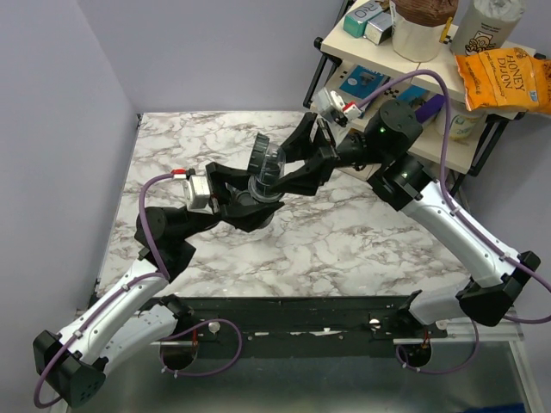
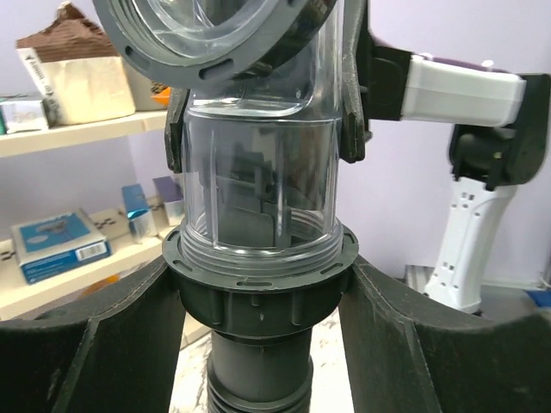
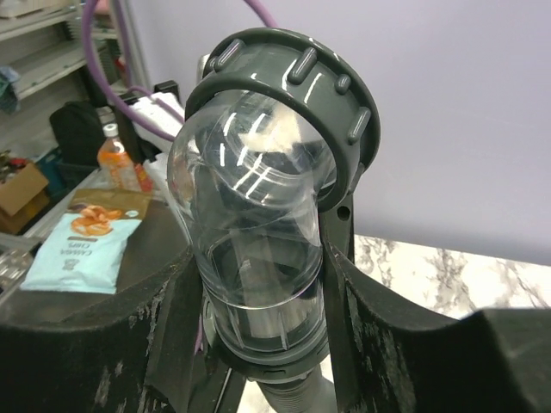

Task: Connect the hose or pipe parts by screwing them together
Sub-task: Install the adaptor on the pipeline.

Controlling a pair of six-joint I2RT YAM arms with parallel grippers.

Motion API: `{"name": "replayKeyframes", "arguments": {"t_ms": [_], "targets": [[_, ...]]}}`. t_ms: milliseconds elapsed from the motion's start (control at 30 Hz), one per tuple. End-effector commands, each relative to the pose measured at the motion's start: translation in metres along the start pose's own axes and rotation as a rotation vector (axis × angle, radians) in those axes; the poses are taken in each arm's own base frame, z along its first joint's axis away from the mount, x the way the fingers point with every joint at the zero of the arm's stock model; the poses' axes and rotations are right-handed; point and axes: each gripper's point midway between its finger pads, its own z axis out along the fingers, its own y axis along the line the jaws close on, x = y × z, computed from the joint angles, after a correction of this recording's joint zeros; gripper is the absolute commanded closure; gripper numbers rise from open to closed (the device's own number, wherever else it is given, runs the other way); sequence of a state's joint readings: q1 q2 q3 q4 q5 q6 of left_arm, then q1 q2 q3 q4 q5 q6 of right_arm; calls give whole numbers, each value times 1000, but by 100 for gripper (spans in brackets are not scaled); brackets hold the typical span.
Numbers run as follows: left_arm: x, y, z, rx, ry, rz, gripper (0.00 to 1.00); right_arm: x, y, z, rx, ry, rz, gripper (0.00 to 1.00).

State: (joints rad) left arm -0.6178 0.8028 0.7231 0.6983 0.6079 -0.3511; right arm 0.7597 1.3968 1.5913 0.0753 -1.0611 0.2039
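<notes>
Clear elbow (image 1: 269, 162) mid-air; L claw (image 2: 261, 275), reaching from left, clamps hose collar (image 2: 258, 301); R claw (image 3: 258, 284) straddles elbow, grip unclear.

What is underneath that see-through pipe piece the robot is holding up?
A dark grey collar nut, clamped in the left hand, sits right under the clear piece. Below it a ribbed hose begins; its lower length is covered by the hand and arm.

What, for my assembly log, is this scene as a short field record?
Fitting: clear plastic elbow piece with a grey ribbed rim, held above the marble table
Joint: its lower end sits in a dark grey collar nut on a dark ribbed hose
Left gripper: shut on the collar nut
Right gripper: fingers flank the clear elbow; contact unclear
</notes>
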Motion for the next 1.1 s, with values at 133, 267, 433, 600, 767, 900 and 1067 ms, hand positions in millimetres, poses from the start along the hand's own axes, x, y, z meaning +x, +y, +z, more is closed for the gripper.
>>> {"name": "replayKeyframes", "arguments": {"t_ms": [133, 267, 433, 600, 767, 900, 1067], "targets": [[-64, 55, -8, -337, -199, 171, 100, 53, -49, -19, 382, 57, 129, 90], [-74, 77, -18, -472, -227, 222, 100, 83, -71, -22, 603, 116, 123, 99], [-80, 92, -28, -570, -237, 276, 100, 110, -91, -25, 991, 185, 62, 99], [-78, 100, -33, -619, -209, 323, 100, 135, -106, -47, 1332, 204, 105, 99], [-69, 107, -36, -642, -151, 355, 100, 157, -113, -51, 1607, 343, 38, 99], [-56, 113, -39, -662, -94, 383, 100, 158, -113, -40, 1591, 323, 124, 78], [-30, 122, -46, -681, -1, 418, 100, 147, -110, -51, 1514, 286, 218, 0]]}}
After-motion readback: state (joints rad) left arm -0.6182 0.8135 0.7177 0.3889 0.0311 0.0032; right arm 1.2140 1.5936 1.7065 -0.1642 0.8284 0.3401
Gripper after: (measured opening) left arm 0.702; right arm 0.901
